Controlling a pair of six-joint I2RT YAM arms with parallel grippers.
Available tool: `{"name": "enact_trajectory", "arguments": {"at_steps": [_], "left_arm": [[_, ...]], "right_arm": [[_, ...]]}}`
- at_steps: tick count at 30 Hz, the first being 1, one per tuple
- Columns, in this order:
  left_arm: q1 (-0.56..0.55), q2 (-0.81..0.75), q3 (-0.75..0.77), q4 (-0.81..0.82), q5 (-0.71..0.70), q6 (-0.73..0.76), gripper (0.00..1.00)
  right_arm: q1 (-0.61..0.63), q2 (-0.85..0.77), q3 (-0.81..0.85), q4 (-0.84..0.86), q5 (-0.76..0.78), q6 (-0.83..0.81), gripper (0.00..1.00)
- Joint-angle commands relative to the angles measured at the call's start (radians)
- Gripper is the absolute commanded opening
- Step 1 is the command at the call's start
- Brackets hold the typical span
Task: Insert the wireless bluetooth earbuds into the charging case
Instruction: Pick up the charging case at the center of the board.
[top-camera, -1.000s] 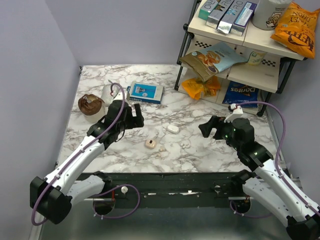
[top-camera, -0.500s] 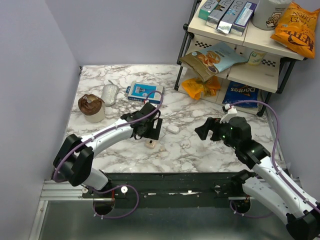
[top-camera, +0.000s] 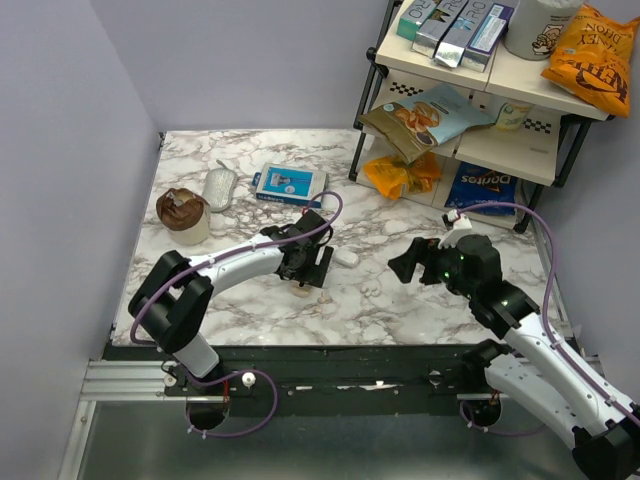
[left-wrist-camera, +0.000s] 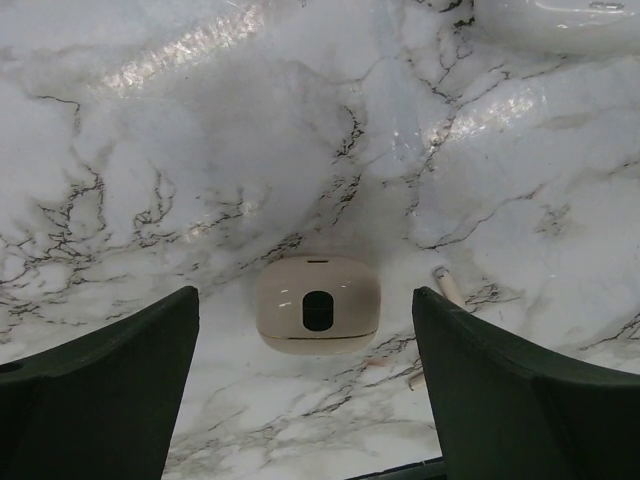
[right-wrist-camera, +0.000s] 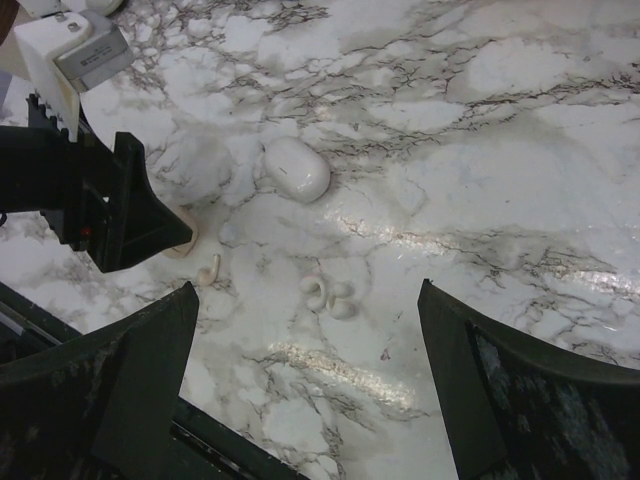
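A beige rounded charging case (left-wrist-camera: 318, 305) with a dark oval window lies shut on the marble. My left gripper (left-wrist-camera: 306, 298) is open around it, one finger on each side, neither touching. Two thin beige earbud pieces (left-wrist-camera: 450, 288) lie just right of it. In the top view the left gripper (top-camera: 306, 272) hangs over this case (top-camera: 301, 290). A white oval case (right-wrist-camera: 296, 168) rests further back. Two glossy white earbuds (right-wrist-camera: 330, 297) lie together in front of it, in line with my open, empty right gripper (right-wrist-camera: 307, 290), which hovers above the table (top-camera: 405, 262).
A blue box (top-camera: 289, 184), a grey mouse-like object (top-camera: 218, 188) and a brown-topped cup (top-camera: 182, 213) sit at the back left. A black-framed white shelf (top-camera: 470, 150) with snack bags stands at the back right. The left gripper's body (right-wrist-camera: 90, 195) shows in the right wrist view.
My left arm swung right from the table's left side and came down over the beige case. The right gripper edged slightly left.
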Motion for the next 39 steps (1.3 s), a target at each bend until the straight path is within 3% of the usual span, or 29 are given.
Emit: {"name": "enact_trajectory", "arguments": {"at_steps": [1,32,36,37,39], "left_arm": [[-0.016,0.028,0.000,0.002,0.028,0.008,0.93],[-0.024,0.097,-0.013,0.011,0.010,-0.023,0.75],[-0.024,0.097,-0.014,0.016,0.008,-0.024,0.62],[-0.024,0.097,-0.017,0.020,0.010,-0.023,0.53],[-0.024,0.086,-0.022,0.029,0.010,-0.027,0.50]], "right_arm": [[0.006,0.005,-0.010,0.003,-0.029,0.000,1.00],[0.006,0.014,-0.023,0.009,-0.015,-0.002,1.00],[0.006,0.014,-0.023,0.009,-0.015,0.000,1.00],[0.006,0.012,-0.023,0.011,-0.015,0.000,1.00],[0.006,0.009,-0.024,0.009,-0.015,-0.002,1.00]]}}
